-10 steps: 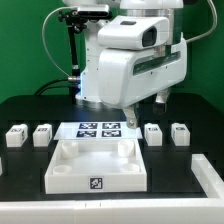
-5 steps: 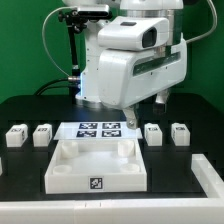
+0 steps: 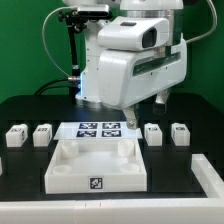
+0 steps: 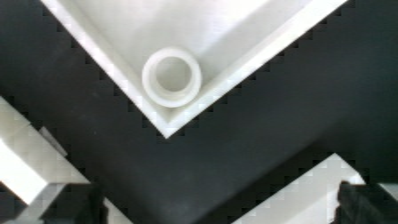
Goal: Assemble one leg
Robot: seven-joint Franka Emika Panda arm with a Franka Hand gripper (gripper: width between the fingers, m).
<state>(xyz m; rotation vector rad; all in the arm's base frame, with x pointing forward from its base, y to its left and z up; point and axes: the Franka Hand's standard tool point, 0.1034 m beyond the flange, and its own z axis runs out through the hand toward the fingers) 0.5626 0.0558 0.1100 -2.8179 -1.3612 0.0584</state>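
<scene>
We judge this job to be at its very start, with nothing fitted yet. In the exterior view the tray sits at the lower centre of the frame on the black worktop. Its corner sockets look bare as far as we can see, and no leg stands in it or touches it. Four legs lie loose on the worktop in a row across the middle of the frame. The far-left leg and the inner-left leg are at the exterior view's left, and the inner-right leg and the far-right leg are at its right. Between the two pairs lies the marker board, just behind the tray. The arm fills the upper centre of the frame and hangs above the board and the tray's rear edge, near the inner-right leg but not on it. The wrist view looks straight down on one tray corner and its round socket, which is empty. In that same view, two dark blurred shapes that we take for fingertips stand wide apart, so we read the end effector as spread and holding nothing. Every step is left to do: choose a leg, close on it, carry it to a socket and seat it there. We cannot tell which leg is meant
</scene>
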